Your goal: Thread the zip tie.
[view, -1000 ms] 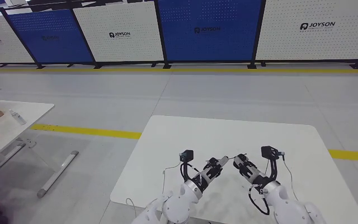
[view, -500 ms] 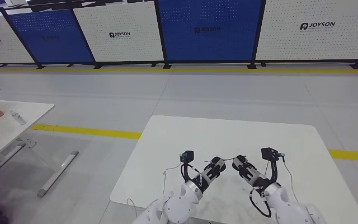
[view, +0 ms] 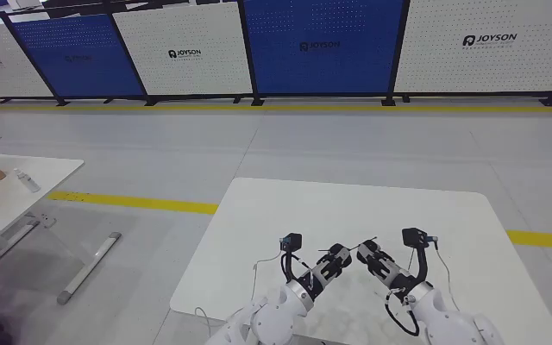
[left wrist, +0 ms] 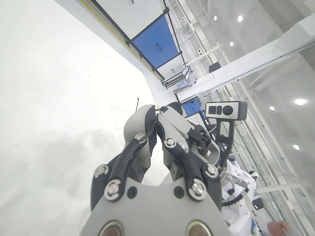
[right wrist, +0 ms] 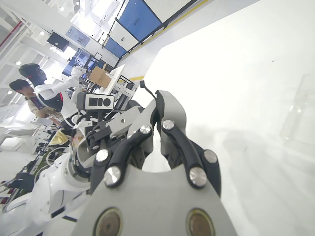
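Note:
Well above the near part of the white table (view: 285, 207), my two grippers meet tip to tip. The left gripper (view: 340, 253) (left wrist: 156, 111) is shut on a thin black zip tie strap, whose pointed tail (left wrist: 137, 104) sticks out past the fingertips. Facing it, the right gripper (view: 366, 250) (right wrist: 157, 95) is shut on the zip tie near its head (right wrist: 142, 84), which juts out beyond the pads. A thin black line of zip tie (view: 357, 244) shows between the grippers in the top view. Whether the tail has entered the head is hidden.
The table's far part and both sides are bare white surface. A faint reflection shows on the table off to one side of the right gripper. Another white table (view: 26, 185) stands across the floor to the left.
Both grippers have shifted slightly nearer to the robot and drawn a little closer together. The right stays shut on the zip tie, and the left has closed on it.

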